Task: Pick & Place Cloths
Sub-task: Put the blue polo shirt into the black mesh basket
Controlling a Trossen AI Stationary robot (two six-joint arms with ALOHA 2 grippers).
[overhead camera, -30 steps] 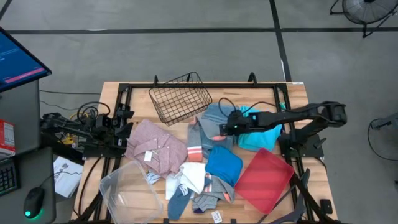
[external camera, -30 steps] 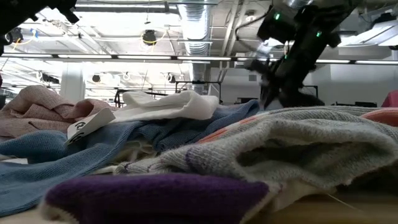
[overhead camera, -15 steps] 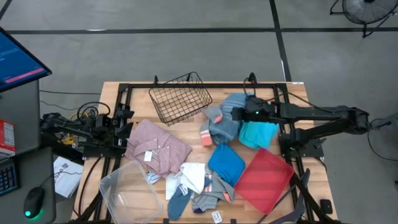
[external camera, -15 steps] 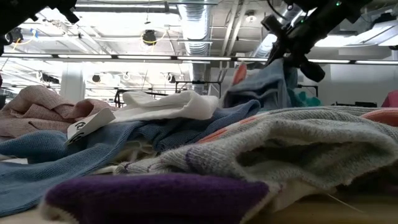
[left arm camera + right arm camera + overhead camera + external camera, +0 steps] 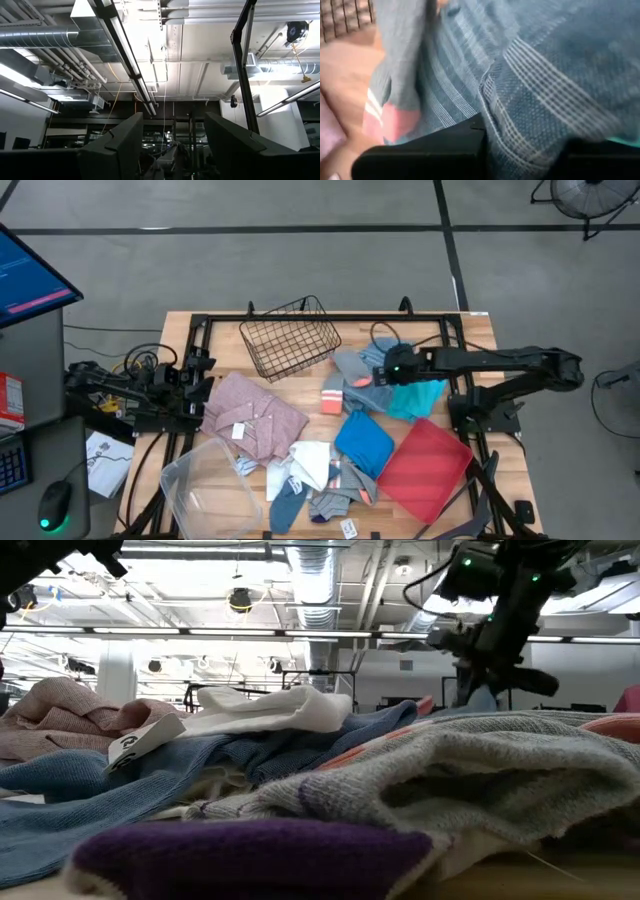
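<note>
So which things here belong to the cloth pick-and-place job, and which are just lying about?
Job:
- grey-blue striped towel, gripped by the right end effector
- dusty pink shirt
- bright blue cloth
- turquoise cloth
- white cloth

Lying about:
- black wire basket
- flat red tray
- clear plastic tub

wire basket (image 5: 291,338) blocks rear, cloths (image 5: 310,460) crowd centre

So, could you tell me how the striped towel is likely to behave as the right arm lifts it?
The striped towel looks floppy: it folds and drapes around the right pincer. It probably weighs little, being thin cloth. A trailing edge might drag the sock lying beside it.
</note>
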